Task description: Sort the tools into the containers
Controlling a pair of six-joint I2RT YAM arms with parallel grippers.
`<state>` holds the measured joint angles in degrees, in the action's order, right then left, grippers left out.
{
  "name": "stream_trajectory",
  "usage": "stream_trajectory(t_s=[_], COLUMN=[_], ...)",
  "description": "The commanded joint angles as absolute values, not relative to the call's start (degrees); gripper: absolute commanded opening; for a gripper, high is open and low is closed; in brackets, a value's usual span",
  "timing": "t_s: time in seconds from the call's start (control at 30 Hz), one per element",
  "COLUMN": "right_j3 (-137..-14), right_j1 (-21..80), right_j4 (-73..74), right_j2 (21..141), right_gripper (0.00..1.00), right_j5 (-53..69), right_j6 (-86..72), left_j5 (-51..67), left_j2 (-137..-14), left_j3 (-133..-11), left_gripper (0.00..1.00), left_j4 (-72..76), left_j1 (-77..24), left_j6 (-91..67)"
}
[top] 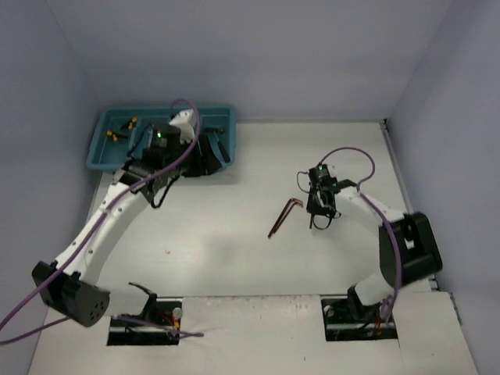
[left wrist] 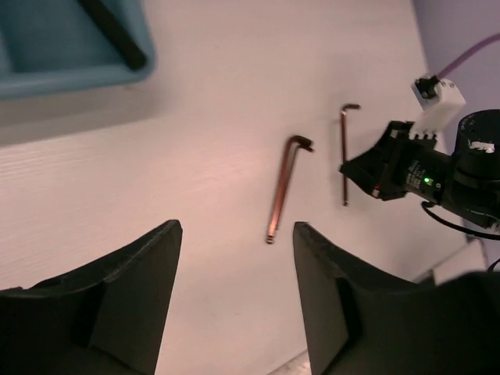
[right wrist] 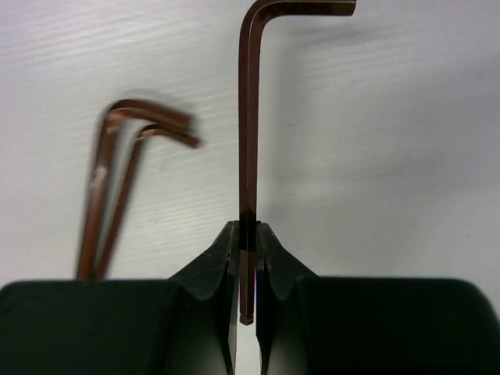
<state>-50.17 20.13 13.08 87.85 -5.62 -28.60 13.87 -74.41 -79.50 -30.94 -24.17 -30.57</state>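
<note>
The top view shows the teal tray [top: 100, 147] at the upper left of the counter [top: 234, 258]. The left arm [top: 101, 219] stretches over it, its claw at the tray's right part. Small yellow-and-black pieces [top: 121, 130] lie at the tray's left end. The left wrist view shows the left claw [left wrist: 238, 230]: its two dark fingers stand apart at the bottom of the frame with nothing between them. A corner of the tray and a dark handle [left wrist: 117, 35] inside it sit at that frame's upper left. The right wrist view gives detail the others are too distant to show. There the right claw [right wrist: 246, 234] is closed on the long shank of a single dark red key [right wrist: 248, 141], whose short bend is at the top of the frame. A pair of red keys [right wrist: 109, 195] lies to its left, overlapping each other and apart from the gripped one. From above, that pair sits mid-counter, left of the right claw. Whether the gripped key is off the surface cannot be told.
</note>
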Motion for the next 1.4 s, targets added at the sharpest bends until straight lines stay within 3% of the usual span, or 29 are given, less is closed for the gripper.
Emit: stream_trajectory(t_s=[0.0, 0.13, 0.33, 0.7, 1.07, 1.1, 1.23, 1.3, 1.37], right_j3=[-54.1, -56.4, -58.9, -61.3, -62.1, -62.1, -62.5, -62.7, -63.1], right_j1=[27.7, 33.0, 37.3, 41.3, 41.5, 41.5, 41.5, 41.4, 41.4], right_j4=[10.6, 8.5, 2.5, -2.4, -4.2, -4.2, -4.5, -4.4, -4.4], right_j2=[74.9, 71.1, 68.9, 69.1, 70.6, 70.8, 72.1, 72.7, 73.4], right_gripper=[0.0, 0.0, 0.0, 0.0, 0.0, 0.0, 0.03, 0.08, 0.2], right_j5=[-7.6, -5.0, 2.3, 5.3, 6.5, 6.6, 6.6, 6.6, 6.2], right_j6=[-25.5, -26.3, -27.7, -29.0, -29.1, -29.1, -28.9, -28.8, -28.4], left_j5=[15.9, 13.2, 10.7, 7.8, 5.2, 5.3, 4.2, 2.9, 2.1], left_j2=[-70.5, -71.7, -75.6, -80.1, -84.0, -84.0, -84.5, -84.8, -85.1], left_j3=[-76.9, -76.6, -77.2, -77.7, -78.8, -78.8, -79.1, -79.8, -80.3], left_gripper=[0.58, 0.64, 0.65, 0.48, 0.42, 0.39, 0.08, 0.01, 0.0], left_j4=[-18.8, -14.8, -10.4, -9.3, -9.1, -8.6, -7.4, -8.0, -8.4], left_j1=[-30.7, -35.2, -39.2, -41.0, -41.5, -41.5, -41.6, -41.4, -41.0], left_j6=[-38.9, -39.6, -40.4, -40.2, -40.3, -40.4, -40.8, -40.3, -39.2])
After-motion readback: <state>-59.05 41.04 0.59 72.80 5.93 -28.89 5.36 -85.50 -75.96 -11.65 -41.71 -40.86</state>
